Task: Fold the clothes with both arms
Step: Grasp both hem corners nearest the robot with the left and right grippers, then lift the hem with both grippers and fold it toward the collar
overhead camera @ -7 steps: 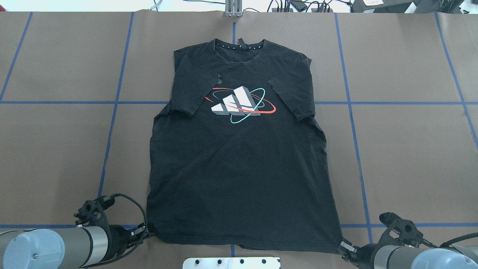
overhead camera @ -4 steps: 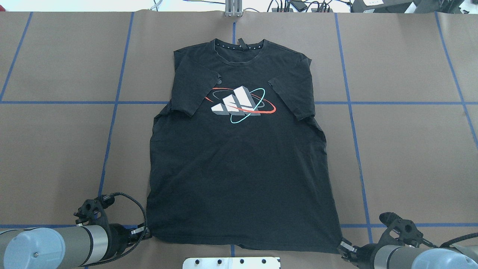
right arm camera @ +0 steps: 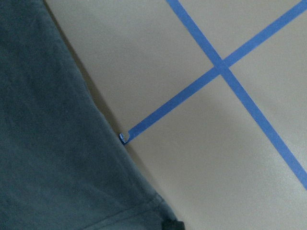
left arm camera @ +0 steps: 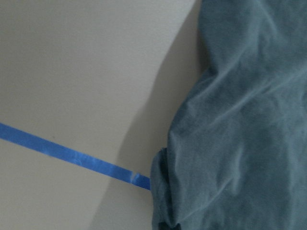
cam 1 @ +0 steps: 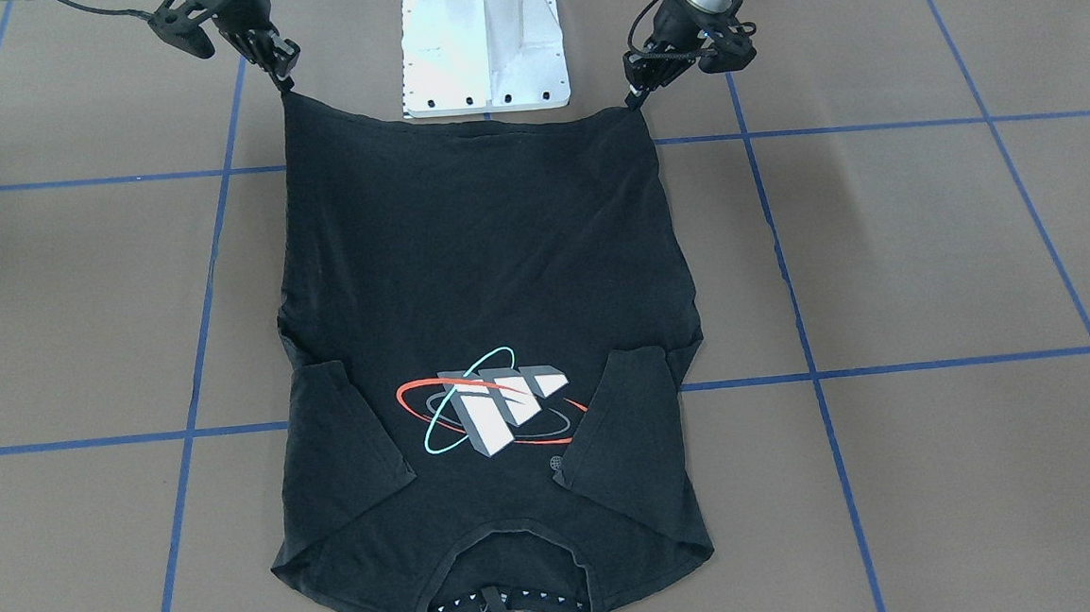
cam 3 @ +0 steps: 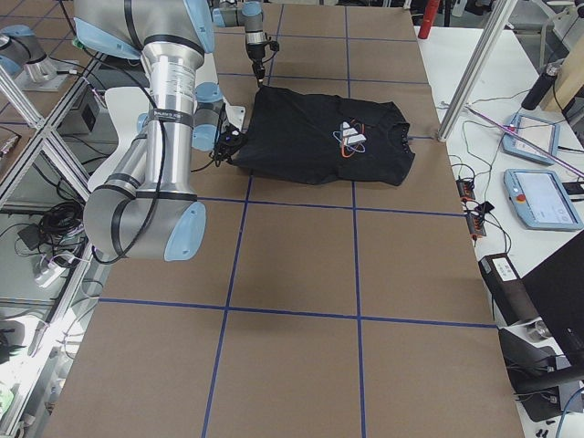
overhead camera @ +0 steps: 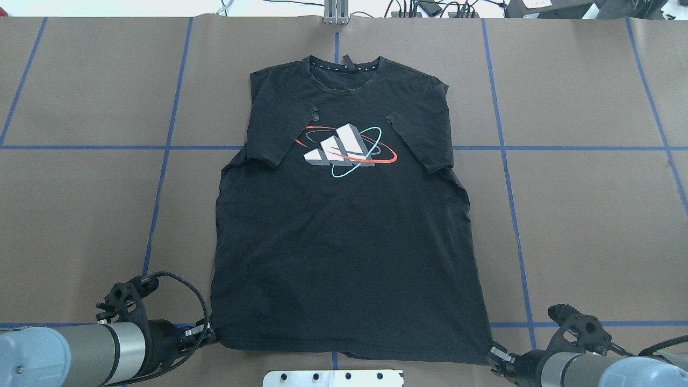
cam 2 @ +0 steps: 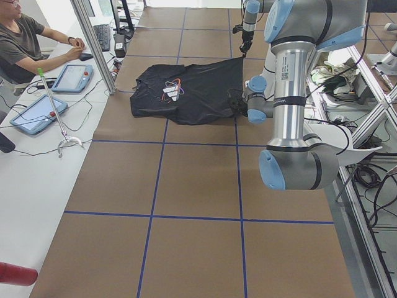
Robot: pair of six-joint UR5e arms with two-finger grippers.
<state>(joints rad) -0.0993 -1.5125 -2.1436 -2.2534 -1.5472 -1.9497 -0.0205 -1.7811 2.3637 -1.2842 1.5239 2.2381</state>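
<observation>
The black T-shirt (overhead camera: 344, 242) lies face up on the brown table, collar at the far side and both sleeves folded in over the chest beside the white, red and cyan logo (overhead camera: 344, 148). My left gripper (overhead camera: 207, 334) is shut on the near left hem corner. My right gripper (overhead camera: 492, 355) is shut on the near right hem corner. In the front-facing view both corners of the T-shirt (cam 1: 476, 253) are drawn up into points at the left gripper (cam 1: 634, 95) and the right gripper (cam 1: 285, 79). The wrist views show only cloth (left arm camera: 240, 120) (right arm camera: 48, 143), blue tape and bare table.
The white pedestal base (cam 1: 482, 45) stands just behind the hem, between the arms. Blue tape lines (overhead camera: 161, 148) grid the brown table. In the exterior left view a seated person (cam 2: 25, 43) and tablets (cam 2: 37, 115) are on the side bench.
My left arm has risen slightly, pulling its hem corner taut. The right arm has barely shifted. The shirt's body has not moved.
</observation>
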